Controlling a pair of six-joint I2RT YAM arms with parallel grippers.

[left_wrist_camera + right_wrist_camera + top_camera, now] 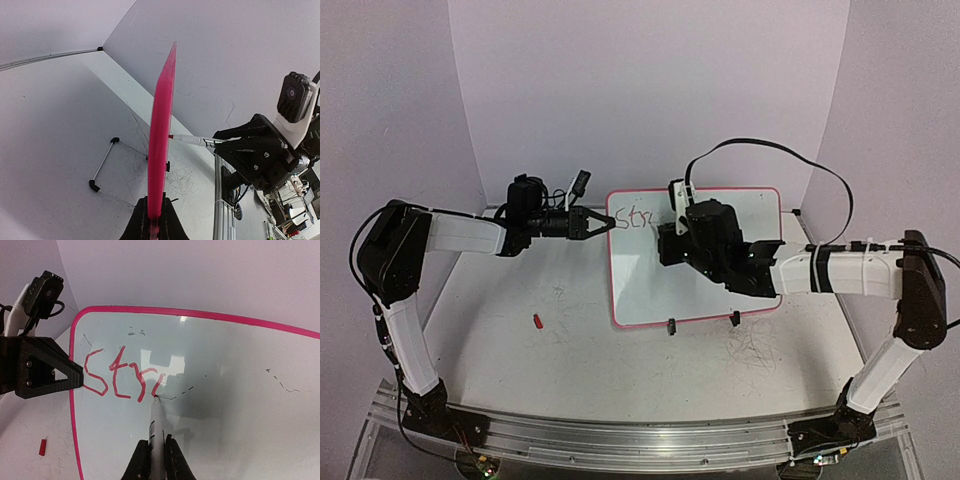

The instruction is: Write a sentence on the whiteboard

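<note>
Whiteboard (650,285) stands on the table (520,300), its left rim pinched in my left gripper (609,222); my right gripper (153,455) clamps a marker (156,420), tip touching the board just after the sentence (117,374), which reads only "Str" plus one stroke.

Whiteboard (240,390) glossy, smooth, mirroring light; its pink rim (200,315) looks plastic; table (550,360) matt, scuffed; rail (620,438) at 6 o'clock brushed metal.
</note>
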